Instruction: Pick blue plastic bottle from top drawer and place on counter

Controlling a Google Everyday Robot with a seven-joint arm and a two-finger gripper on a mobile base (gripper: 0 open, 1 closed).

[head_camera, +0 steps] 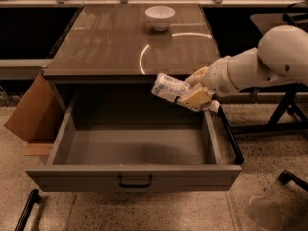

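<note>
My gripper (191,89) is shut on the blue plastic bottle (169,87), a small clear bottle with a pale label. I hold it on its side, tilted, with its white cap (214,106) toward the lower right. It hangs in the air above the back right of the open top drawer (134,148), level with the front edge of the counter (110,42). The drawer is grey, pulled fully out, with a dark bar handle (135,181) on its front panel. My white arm comes in from the right.
A white bowl (160,17) stands at the back of the counter. A cardboard box (30,110) leans against the cabinet's left side. A dark chair or stand frame (284,114) is on the right. The floor is speckled stone.
</note>
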